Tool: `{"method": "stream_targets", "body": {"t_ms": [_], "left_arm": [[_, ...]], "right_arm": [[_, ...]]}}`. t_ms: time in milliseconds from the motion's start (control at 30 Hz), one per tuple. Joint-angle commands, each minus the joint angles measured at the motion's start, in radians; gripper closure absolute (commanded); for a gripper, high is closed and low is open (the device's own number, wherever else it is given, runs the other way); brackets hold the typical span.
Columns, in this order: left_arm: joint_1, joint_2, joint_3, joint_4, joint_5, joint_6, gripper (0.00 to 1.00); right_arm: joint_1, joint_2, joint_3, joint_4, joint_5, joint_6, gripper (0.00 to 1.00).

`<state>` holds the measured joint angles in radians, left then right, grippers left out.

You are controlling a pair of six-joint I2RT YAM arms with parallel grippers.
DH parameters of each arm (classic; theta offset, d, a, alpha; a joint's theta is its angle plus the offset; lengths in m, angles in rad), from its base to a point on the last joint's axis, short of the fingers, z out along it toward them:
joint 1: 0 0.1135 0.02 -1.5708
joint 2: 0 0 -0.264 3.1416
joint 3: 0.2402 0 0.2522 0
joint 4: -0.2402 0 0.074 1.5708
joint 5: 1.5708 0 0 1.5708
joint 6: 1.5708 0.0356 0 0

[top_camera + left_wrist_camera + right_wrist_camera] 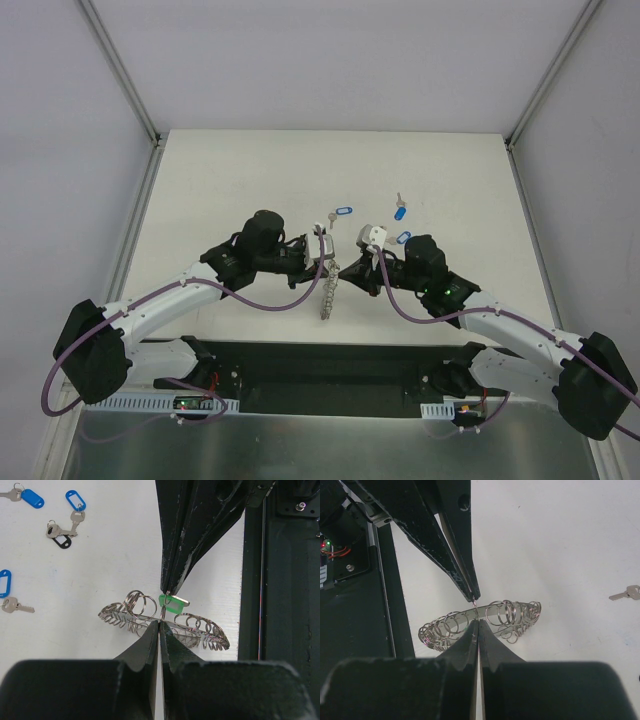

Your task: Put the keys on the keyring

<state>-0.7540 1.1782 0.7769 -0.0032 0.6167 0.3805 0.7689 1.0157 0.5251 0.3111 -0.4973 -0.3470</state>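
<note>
Keyring is held up between the two arms over the near half of the white table. From the top camera we only get it edge-on, like a short chain. The left gripper is pinching a small wire ring on it, fingertips pressed together just off the metal band. The right gripper comes in from the opposite side, tip to tip with the left one, and it's closed all the way too. As far as we can see it's pinching the little split ring of the green-tagged key. That key hangs right at the big ring's rim, touching it or very nearly, we can't tell which. We also can't tell whether the keyring's lower edge rests on the table.

The blue-tagged keys are lying loose on the table beyond the grippers, well apart from the ring, with a second and a third spread around. Just beside the second one sits a key with a black tag.
</note>
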Motion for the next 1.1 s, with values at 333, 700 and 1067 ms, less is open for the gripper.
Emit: {"method": "stream_targets", "body": {"t_ms": [333, 700, 1067], "left_arm": [[-0.008, -0.003, 0.002, 0.048, -0.003, 0.001, 1.0], [-0.01, -0.002, 0.004, 0.048, -0.003, 0.001, 1.0], [-0.008, 0.006, 0.007, 0.048, 0.003, -0.002, 1.0]], "right_arm": [[-0.005, 0.0, -0.004, 0.075, -0.006, 0.014, 0.99], [-0.003, 0.006, -0.004, 0.085, -0.004, 0.014, 0.99], [-0.003, 0.02, -0.002, 0.089, -0.006, 0.009, 0.99]]}}
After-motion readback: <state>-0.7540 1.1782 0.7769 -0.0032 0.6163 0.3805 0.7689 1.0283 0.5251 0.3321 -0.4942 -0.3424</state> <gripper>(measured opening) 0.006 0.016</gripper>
